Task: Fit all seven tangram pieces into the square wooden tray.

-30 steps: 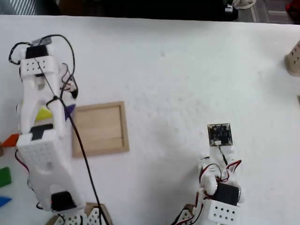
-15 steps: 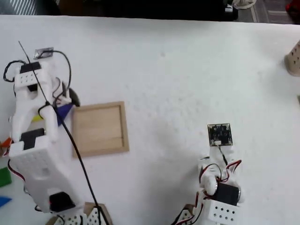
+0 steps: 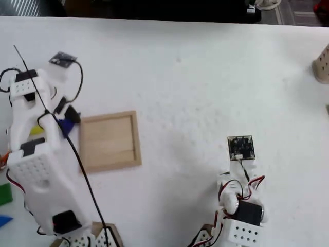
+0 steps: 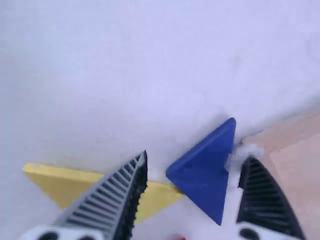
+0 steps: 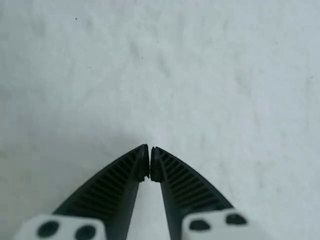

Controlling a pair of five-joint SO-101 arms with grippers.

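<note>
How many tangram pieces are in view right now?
5: blue triangle by the wooden tray's left rim, yellow piece beside it, orange piece, green piece and blue piece at the table's left edge. The left arm may hide more.

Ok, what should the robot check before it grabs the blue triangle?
1. Left gripper open around the blue triangle: ok.
2. Gripped on both sides: not ok, a gap shows on one side.
3. Triangle free of the yellow piece: cannot tell, they overlap in the left wrist view.
4. Wooden tray has room: ok, its visible floor is bare.
5. Right gripper shut, away from the tray: ok.
</note>
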